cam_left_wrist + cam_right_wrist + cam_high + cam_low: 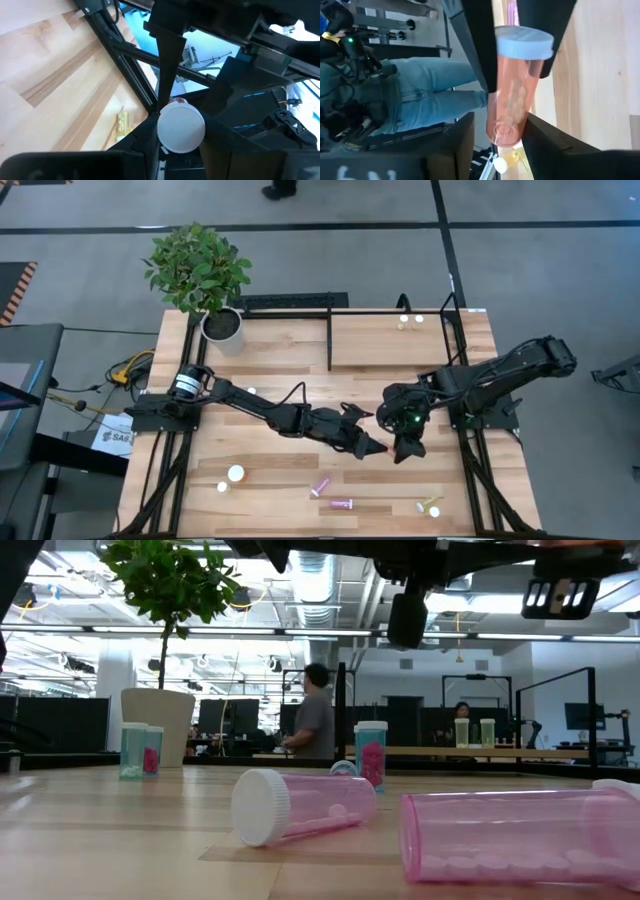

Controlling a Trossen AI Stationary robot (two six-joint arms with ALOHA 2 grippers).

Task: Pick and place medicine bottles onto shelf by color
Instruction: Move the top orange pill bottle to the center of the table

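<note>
Both arms are met over the mid bench, on the near side of the light-wood black-framed shelf (380, 340) and well apart from it. A translucent pink-orange medicine bottle with a white ribbed cap (512, 85) is held in the air between the two hands.

The left hand (375, 446) is seen pinching the cap end; in its wrist view the cap is viewed end-on between its own fingers (142, 145), so the bottle's long axis is judged to run straight out from that hand. The right hand (400, 448) is placed around the base end, with the bottle lying crosswise to it. Whether the right hand is gripping or has let go cannot be told.

The right hand is the one nearer the shelf. The coming move is judged to turn on which hand keeps the bottle and on the shelf lying beyond the bottle, away from the bench's front edge.

In the high view the bottle is almost wholly hidden by both hands. In the low view the hands are cut off at the top edge. Two small bottles (405, 322) are seen on the shelf's far side; their colours are too small to make out.
</note>
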